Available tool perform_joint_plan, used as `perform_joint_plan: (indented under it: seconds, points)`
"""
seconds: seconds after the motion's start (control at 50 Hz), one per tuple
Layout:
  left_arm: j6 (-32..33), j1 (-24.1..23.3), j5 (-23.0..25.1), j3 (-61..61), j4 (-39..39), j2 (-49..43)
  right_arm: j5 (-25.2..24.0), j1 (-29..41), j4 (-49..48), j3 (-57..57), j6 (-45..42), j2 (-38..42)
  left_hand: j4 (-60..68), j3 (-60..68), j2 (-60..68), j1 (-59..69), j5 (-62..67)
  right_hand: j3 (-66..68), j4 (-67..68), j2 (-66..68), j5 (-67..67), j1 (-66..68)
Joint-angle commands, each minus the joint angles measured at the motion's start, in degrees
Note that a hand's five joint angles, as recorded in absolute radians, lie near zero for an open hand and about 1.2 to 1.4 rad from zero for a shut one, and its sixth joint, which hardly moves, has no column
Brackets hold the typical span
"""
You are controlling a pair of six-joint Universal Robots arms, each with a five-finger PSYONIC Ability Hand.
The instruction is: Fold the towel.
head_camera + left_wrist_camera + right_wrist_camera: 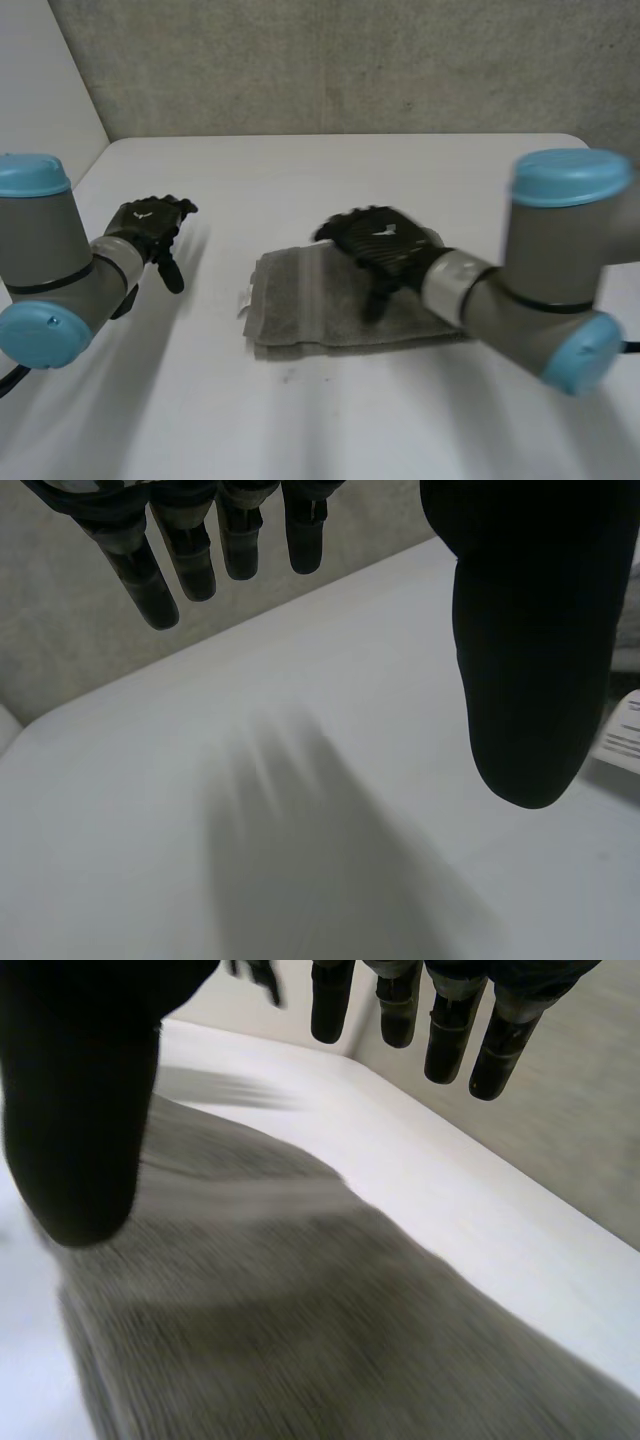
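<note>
Got a grey towel (320, 315) lying folded flat on the table (300, 170). Hovering over the towel's far edge with the right hand (385, 245), fingers straight and spread, gripping nothing. Hanging well clear of the towel's tag side with the left hand (150, 225), likewise relaxed and empty.

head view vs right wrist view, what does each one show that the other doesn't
Head view's own: the whole left robot hand, not just its fingertips, over bare table, apart from the towel, and the towel's whole folded outline, with a white label at the edge nearer that hand.
Right wrist view's own: the right robot hand seen from the palm side, its fingers straight and spread from the thumb, holding nothing.
Shared: the grey towel, the white table, the right robot hand above the towel, and the concrete wall.
</note>
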Motion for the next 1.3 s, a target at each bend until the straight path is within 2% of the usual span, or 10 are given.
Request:
perform_joint_plan:
  seconds: [0.02, 0.52, 0.66, 0.84, 1.04, 1.06, 1.08, 1.1, 1.12, 1.3]
  points:
    - [-0.09, -2.8, -0.12, 0.87, 0.08, 0.3, -0.05, -12.28, -6.16, 15.38, -0.07, -5.96, 0.87, 0.87, 1.06, 0.66, -1.14, 0.27, -0.09, 0.0, -1.3, -0.63]
    - [-1.4, -3.5, -0.12, -0.27, -0.1, 1.09, -0.14, -19.07, -19.26, 25.17, -1.92, -3.14, 0.71, 0.71, 0.89, 0.5, -1.3, 70.27, 69.91, 70.0, 68.7, 69.37]
    - [-1.41, -3.42, -0.12, -1.24, -0.19, 2.85, 1.36, -15.2, -19.36, 17.87, 2.04, -5.43, 0.71, 0.71, 0.89, 0.49, -1.31, 70.27, 69.91, 70.0, 68.7, 69.37]
    - [-1.58, -2.71, -0.12, -3.78, -0.19, 5.57, 1.36, 5.94, -11.38, -0.9, 6.17, 2.89, 0.71, 0.71, 0.89, 0.49, -1.31, 70.27, 69.91, 70.0, 68.7, 69.37]
    - [-1.85, -2.36, -0.12, -5.11, -0.01, 6.98, -1.01, 14.94, -0.2, -9.2, -4.2, 13.46, 0.87, 0.87, 1.06, 0.66, -1.14, 70.27, 69.91, 70.0, 68.7, 69.37]
    - [-2.19, -2.45, -0.12, -4.93, 0.08, 7.15, -1.1, 14.77, 0.06, -8.41, -4.72, 12.07, 1.04, 1.04, 1.23, 0.83, -0.97, 46.35, 45.99, 46.08, 44.78, 45.44]
    - [-2.2, -2.45, -0.12, -4.93, 0.08, 7.16, -1.1, 14.77, 0.06, -8.41, -4.73, 12.06, 1.04, 1.04, 1.23, 0.83, -0.97, 46.11, 45.75, 45.84, 44.54, 45.21]
    - [-2.81, -2.62, -0.21, -4.58, 0.17, 7.16, -0.93, 14.33, -0.72, -7.54, -3.6, 9.97, 1.54, 1.54, 1.73, 1.33, -0.47, 5.97, 5.61, 5.7, 4.41, 5.07]
    - [-3.77, -2.89, -0.21, -4.14, 0.17, 7.16, -0.84, 12.85, -2.29, -6.05, -0.89, 7.95, 2.55, 2.55, 2.73, 2.33, 0.53, 0.27, -0.09, 0.0, -1.3, -0.63]
    - [-11.16, -7.72, -0.48, 1.05, -1.5, 6.1, 2.5, -0.97, -10.31, 4.25, 16.19, -2.01, 4.41, 4.41, 4.59, 4.2, 2.39, 0.27, -0.09, 0.0, -1.3, -0.63]
